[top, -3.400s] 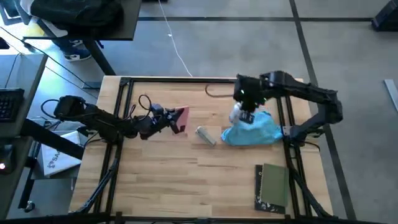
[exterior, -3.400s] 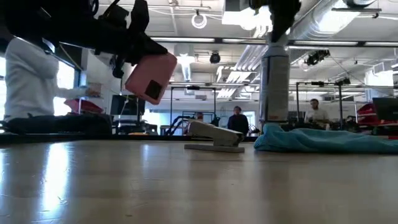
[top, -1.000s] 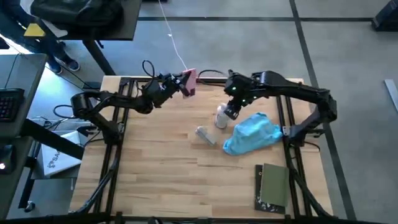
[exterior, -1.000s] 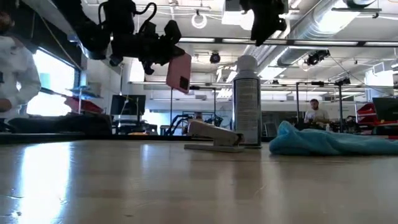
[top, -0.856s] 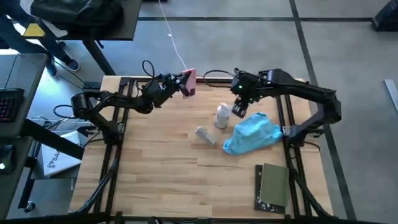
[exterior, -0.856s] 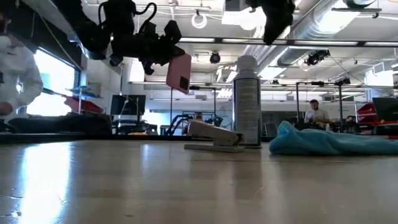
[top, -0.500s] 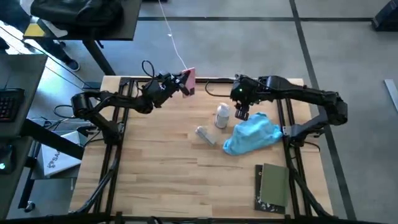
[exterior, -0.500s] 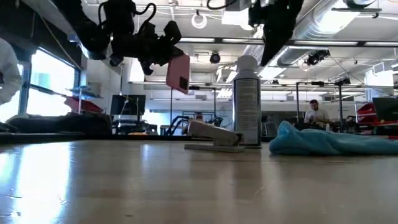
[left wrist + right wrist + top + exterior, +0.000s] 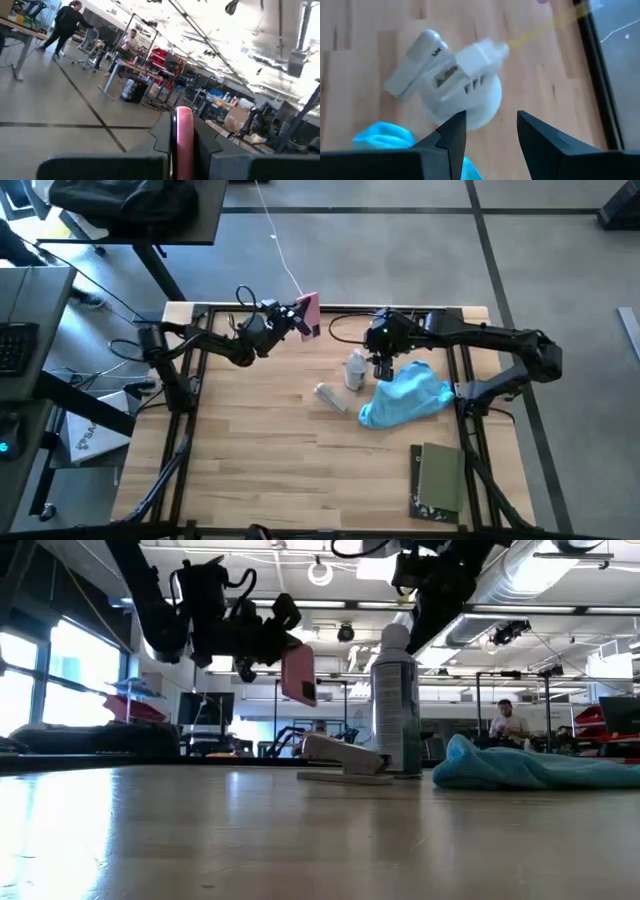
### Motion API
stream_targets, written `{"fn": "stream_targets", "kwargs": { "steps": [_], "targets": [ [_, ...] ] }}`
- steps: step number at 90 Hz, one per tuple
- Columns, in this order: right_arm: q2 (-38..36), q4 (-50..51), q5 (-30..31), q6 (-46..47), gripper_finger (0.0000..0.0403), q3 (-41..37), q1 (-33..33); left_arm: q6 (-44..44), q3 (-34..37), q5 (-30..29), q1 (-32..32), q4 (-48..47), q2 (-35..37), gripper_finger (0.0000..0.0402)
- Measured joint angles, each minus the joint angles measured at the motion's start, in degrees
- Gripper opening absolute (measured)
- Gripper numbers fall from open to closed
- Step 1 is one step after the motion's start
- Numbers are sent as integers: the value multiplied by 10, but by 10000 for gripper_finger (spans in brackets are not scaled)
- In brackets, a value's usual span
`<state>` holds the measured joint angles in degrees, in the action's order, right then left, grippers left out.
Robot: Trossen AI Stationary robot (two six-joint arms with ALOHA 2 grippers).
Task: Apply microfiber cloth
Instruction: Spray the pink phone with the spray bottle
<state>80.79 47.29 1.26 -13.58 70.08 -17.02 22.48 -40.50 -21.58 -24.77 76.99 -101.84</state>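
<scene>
High view: the microfiber cloth (image 9: 404, 396) lies crumpled near the table's (image 9: 260, 460) right edge. Right tool (image 9: 384, 366) hangs released just above the spray bottle. Left tool (image 9: 297, 318) grasps a pink phone (image 9: 309, 314) by the far edge.

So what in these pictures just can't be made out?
- Pink flat thing in the left gripper: the left wrist view shows it edge-on only, its faces hidden by the jaws.
- Spray bottle: its label is too blurred to read in the low view.
- Microfiber cloth: the picture's edge cuts it off in the low view.
- Dark green book: cover print too small in the high view.
- Right gripper: open, over the bottle.
</scene>
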Motion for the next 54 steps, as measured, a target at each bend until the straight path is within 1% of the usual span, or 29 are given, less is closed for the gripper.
{"fn": "stream_targets", "kwargs": {
  "steps": [13,30,43,54],
  "targets": [
    [-11,10,17,-4,142,0,-7,-23,-30,38,0,-3,-18,10],
    [-41,5,26,-30,142,0,-13,-76,-72,94,-3,-21,-19,10],
    [-44,-19,25,-50,142,0,-17,-78,-113,160,-21,-72,-18,10],
    [-33,-43,15,-60,142,0,-17,-78,-134,191,-35,-110,-18,10]
  ]
}}
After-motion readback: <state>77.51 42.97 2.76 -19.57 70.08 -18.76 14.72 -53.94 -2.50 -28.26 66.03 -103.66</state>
